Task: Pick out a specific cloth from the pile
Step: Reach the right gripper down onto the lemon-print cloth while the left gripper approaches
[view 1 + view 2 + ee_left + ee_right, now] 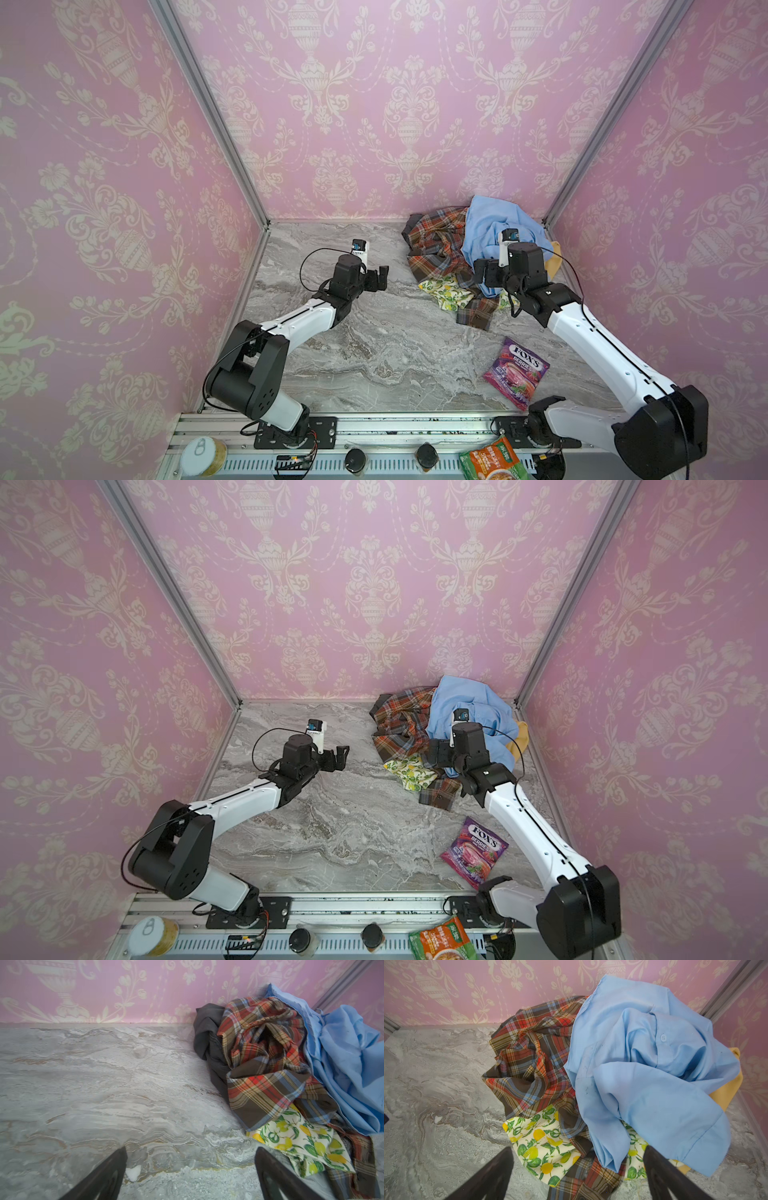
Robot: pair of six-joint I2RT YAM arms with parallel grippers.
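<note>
Peeking from beneath the heap of plaid and light blue shirts (440,245), the thin white lemon-printed cloth (542,1147) lies on the grey marbled bench (374,353); left claw (377,279) and right claw (482,272) both gape wide, empty.

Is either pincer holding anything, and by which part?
Nothing held. The left pincer stands open over the table; the right pincer stands open over the clothes pile, gripping nothing.
</note>
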